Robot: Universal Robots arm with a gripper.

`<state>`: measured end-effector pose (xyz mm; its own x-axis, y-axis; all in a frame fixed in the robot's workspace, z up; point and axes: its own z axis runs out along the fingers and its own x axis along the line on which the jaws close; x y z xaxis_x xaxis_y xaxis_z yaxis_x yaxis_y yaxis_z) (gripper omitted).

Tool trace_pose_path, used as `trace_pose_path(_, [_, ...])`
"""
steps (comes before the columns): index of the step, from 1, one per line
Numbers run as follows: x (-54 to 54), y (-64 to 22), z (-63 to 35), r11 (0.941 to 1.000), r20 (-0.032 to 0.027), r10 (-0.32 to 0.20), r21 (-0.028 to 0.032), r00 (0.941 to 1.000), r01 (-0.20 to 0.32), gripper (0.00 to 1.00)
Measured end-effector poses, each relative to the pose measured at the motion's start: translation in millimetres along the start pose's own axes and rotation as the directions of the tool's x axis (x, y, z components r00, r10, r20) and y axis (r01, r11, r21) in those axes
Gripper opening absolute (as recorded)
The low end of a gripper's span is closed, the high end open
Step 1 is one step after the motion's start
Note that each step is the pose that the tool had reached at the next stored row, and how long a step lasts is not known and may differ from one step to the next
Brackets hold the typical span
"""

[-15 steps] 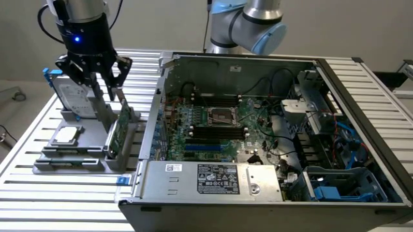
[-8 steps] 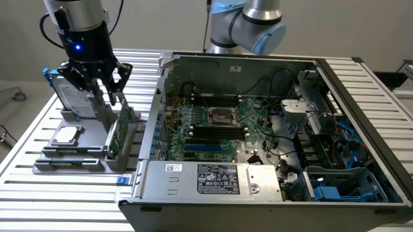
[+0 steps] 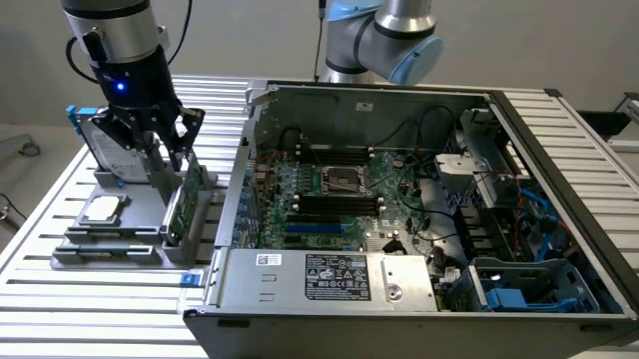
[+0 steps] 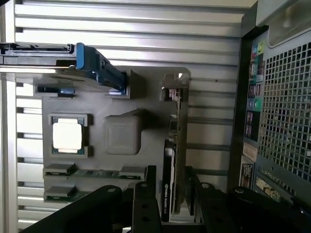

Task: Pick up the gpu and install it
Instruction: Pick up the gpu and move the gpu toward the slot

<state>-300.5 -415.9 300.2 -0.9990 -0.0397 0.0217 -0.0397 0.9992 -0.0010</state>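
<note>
1 thin card, the gpu (image 3: 181, 200), stands on edge in the grey holder (image 3: 108, 253) beside the computer case (image 3: 330, 310), with the gripper (image 3: 167, 155) open astride its top; it looks light, stiff and fragile, best pinched flat across both faces.

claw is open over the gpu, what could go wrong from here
1. The gpu stands thin, on edge, in the gray holder. An off-centre close by the open claw may tilt it or let it slip.
2. The hard drive stands upright close by, so the claw might knock it.
3. The computer case wall rises right beside the holder, and a lifted card could clip it.
</note>
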Motion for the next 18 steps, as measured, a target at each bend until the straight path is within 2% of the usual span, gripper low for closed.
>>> trace_pose_path(2, [1.3, -0.2, 3.8, 1.0000, 0.0043, 0.004, 0.0003, 1.0000, -0.004, 0.36])
trace_pose_path(8, [4.8, -0.1, 14.7, 1.0000, 0.0068, 0.006, 0.0006, 1.0000, -0.006, 0.36])
trace_pose_path(18, [4.5, -0.1, 33.0, 1.0000, 0.0182, 0.007, 0.0017, 0.9998, -0.007, 0.36])
